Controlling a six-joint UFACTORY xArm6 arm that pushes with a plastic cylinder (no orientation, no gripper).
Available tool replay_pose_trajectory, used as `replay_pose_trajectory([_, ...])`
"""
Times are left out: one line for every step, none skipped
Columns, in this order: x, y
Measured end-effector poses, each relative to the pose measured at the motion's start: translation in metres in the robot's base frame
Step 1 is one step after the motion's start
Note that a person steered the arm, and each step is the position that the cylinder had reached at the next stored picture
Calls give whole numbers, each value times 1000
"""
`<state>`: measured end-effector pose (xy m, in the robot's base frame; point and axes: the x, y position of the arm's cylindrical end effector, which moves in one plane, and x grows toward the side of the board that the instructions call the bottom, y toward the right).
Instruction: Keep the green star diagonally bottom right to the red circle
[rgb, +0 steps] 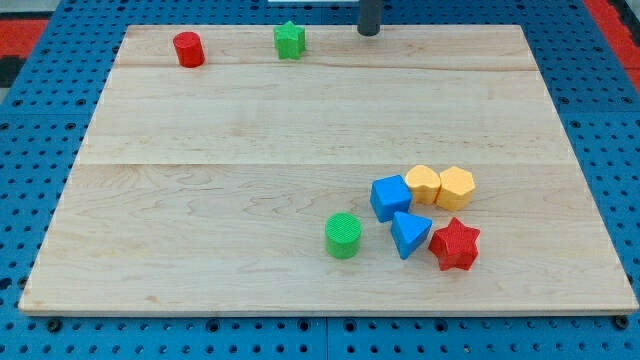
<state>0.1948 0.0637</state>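
Observation:
The red circle (188, 49) stands near the board's top left corner. The green star (289, 40) stands at the board's top edge, to the right of the red circle and level with it, slightly higher. My tip (369, 31) is at the view's top, at the board's top edge, to the right of the green star with a gap between them.
A cluster sits at the lower right of the wooden board (200, 200): a green circle (343, 235), a blue cube (390, 197), a blue triangle (409, 234), a red star (455, 244), a yellow heart-like block (423, 184) and a yellow hexagon (455, 187).

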Motion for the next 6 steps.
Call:
replay_pose_trajectory([1, -18])
replay_pose_trajectory([8, -51])
replay_pose_trajectory([14, -96])
replay_pose_trajectory([29, -147])
replay_pose_trajectory([48, -209])
replay_pose_trajectory([63, -226])
